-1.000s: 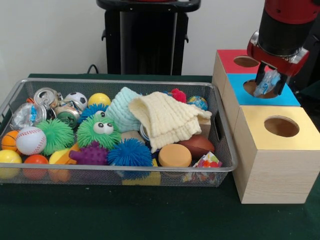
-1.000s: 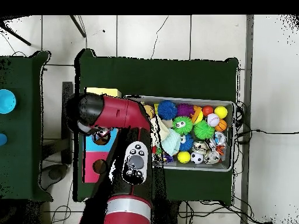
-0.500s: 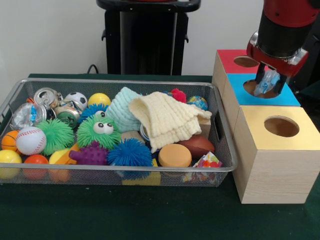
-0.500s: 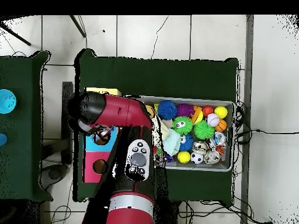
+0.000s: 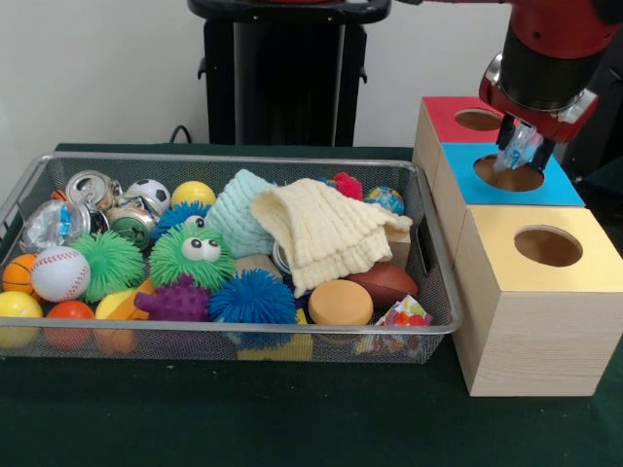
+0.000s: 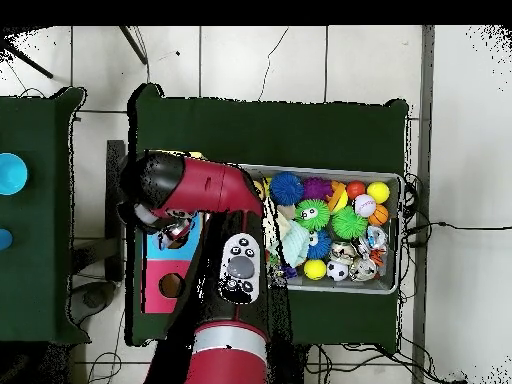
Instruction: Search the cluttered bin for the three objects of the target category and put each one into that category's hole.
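On the dark green tabletop, past the wire mesh bin of toys and the yellow-topped box, the pincer pinches a crumpled clear bottle hanging tilted directly above the blue box's hole, so release is straight down.
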### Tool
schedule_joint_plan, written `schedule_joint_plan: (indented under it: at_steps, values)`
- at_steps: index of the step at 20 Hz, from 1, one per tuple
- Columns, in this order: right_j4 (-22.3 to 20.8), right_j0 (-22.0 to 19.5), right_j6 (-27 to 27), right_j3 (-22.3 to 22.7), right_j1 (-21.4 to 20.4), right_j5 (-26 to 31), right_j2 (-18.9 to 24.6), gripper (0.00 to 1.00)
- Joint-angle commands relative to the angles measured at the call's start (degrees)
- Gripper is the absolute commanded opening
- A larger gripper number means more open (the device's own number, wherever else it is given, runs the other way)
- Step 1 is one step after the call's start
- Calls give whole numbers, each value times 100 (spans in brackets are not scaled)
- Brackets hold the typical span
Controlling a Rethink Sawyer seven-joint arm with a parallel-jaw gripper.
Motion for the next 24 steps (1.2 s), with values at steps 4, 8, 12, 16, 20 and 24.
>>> schedule_joint_plan:
  at_steps: [4,8,12,16,20,24]
  values:
    - [-226,-150,129,19,34,-260,388,0]
    - [-385,-78,8,216,-72,-1270,322,0]
    - [-520,-37,-20,315,-159,-1808,286,0]
    - [-585,-36,-7,398,-215,-2095,310,0]
    - [-634,-60,28,392,-232,-1996,353,0]
    - [-556,-159,-6,270,-165,-1274,459,0]
